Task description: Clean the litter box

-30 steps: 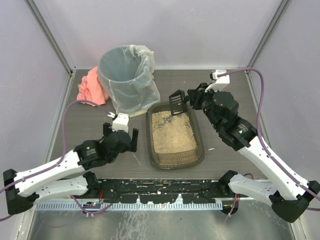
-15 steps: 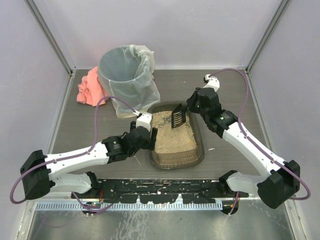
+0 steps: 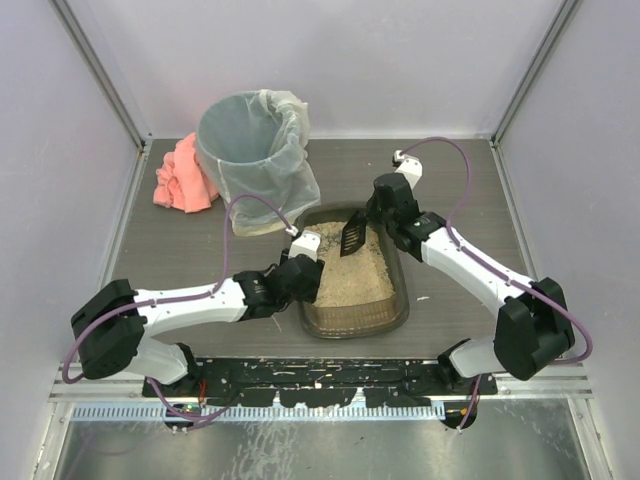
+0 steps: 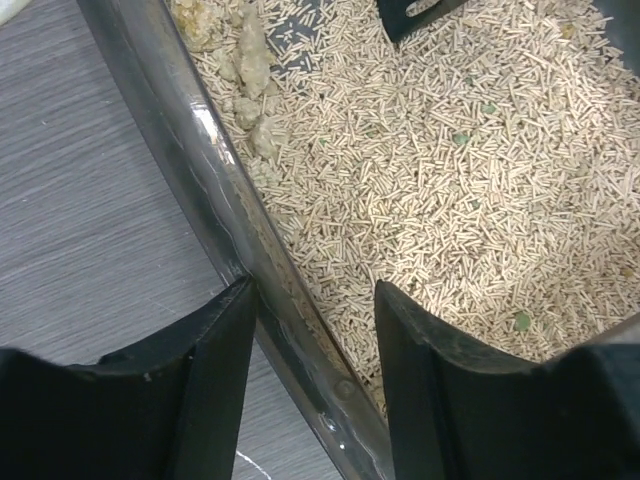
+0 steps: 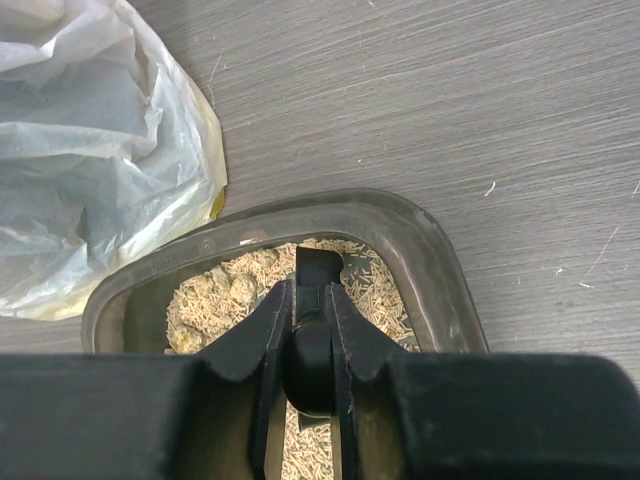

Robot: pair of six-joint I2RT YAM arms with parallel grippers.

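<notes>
The litter box [image 3: 353,327], a dark tray of beige pellets, lies mid-table. My left gripper [image 3: 307,270] straddles its left rim [image 4: 215,215]: one finger [image 4: 215,375] is outside against the rim, and the other [image 4: 425,370] is inside over the litter with a gap to the wall. My right gripper [image 3: 367,223] is shut on the handle of a black slotted scoop [image 3: 352,236], whose blade [image 5: 318,268] dips into the far end of the box. Pale clumps [image 5: 225,290] lie in the far left corner [image 4: 250,60].
A round grey bin with a clear liner [image 3: 255,150] stands just beyond the box's far left corner; its liner [image 5: 100,130] nearly touches the rim. A pink cloth [image 3: 183,175] lies left of the bin. Side walls enclose the table.
My left arm has reached right from the bare table onto the box's left rim, its jaws narrowing. My right gripper has lowered the scoop from above the far rim into the litter.
</notes>
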